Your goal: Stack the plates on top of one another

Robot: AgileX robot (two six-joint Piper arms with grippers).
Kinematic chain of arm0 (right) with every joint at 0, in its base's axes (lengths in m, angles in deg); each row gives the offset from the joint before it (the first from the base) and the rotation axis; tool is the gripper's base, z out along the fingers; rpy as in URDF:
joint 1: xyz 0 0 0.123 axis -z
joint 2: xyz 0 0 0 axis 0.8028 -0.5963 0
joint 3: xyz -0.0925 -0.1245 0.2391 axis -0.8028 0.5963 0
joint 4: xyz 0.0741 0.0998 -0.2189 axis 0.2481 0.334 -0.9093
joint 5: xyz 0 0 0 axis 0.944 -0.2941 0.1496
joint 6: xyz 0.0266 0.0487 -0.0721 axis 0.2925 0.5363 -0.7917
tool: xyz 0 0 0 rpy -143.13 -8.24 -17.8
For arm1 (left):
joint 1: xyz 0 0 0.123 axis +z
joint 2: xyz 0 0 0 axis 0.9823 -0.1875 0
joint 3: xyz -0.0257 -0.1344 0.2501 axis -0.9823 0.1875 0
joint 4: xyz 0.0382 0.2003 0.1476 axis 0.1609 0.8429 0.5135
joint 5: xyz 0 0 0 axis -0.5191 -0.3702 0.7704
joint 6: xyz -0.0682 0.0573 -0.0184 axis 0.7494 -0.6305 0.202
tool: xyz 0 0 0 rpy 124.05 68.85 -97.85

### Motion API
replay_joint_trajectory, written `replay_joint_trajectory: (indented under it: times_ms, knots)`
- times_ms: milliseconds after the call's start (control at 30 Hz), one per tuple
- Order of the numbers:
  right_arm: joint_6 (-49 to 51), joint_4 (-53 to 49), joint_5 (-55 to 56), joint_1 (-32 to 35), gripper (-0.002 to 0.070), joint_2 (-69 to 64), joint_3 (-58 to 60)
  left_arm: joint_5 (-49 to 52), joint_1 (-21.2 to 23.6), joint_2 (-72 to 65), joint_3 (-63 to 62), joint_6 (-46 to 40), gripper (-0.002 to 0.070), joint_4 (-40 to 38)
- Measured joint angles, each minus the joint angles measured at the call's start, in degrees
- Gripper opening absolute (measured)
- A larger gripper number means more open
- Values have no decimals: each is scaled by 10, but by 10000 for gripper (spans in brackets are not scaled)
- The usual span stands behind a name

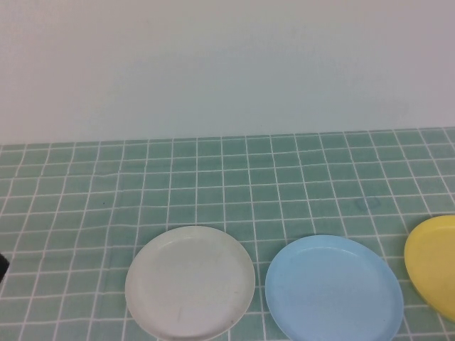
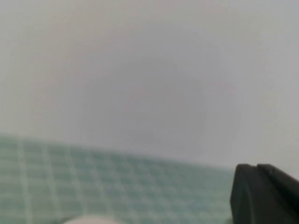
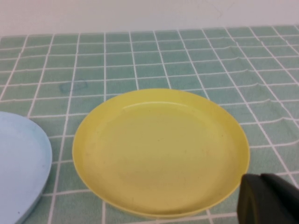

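Observation:
Three plates lie side by side along the near edge of the table: a white plate (image 1: 190, 282) on the left, a light blue plate (image 1: 333, 288) in the middle and a yellow plate (image 1: 434, 264) cut off at the right border. The right wrist view shows the yellow plate (image 3: 159, 149) whole and a slice of the blue plate (image 3: 21, 163). My right gripper (image 3: 261, 198) is shut and empty, held well above the table. My left gripper (image 2: 257, 189) is shut and empty, held above the table to the left of the white plate, whose edge (image 2: 88, 220) barely shows.
A green checked cloth (image 1: 213, 185) covers the table, and a plain white wall (image 1: 227, 64) stands behind it. A dark bit of the left arm (image 1: 2, 268) pokes in at the left border of the high view.

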Motion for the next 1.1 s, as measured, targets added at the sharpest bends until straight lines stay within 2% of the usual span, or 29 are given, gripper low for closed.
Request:
replay_joint_trajectory:
  times_ms: [167,267,500,700,967,1100]
  knots:
    - [0,0,0,0,-2,0,0,70,0,-155,-85,110,-1,184]
    - [0,0,0,0,-2,0,0,91,0,-244,-120,136,-1,228]
    - [0,0,0,0,-2,0,0,127,0,-429,-156,137,-1,227]
    - [0,0,0,0,-2,0,0,140,0,-532,-165,138,-1,219]
    - [0,0,0,0,-2,0,0,107,0,-569,-169,107,-1,200]
    - [0,0,0,0,-2,0,0,76,0,-569,-169,98,43,153]
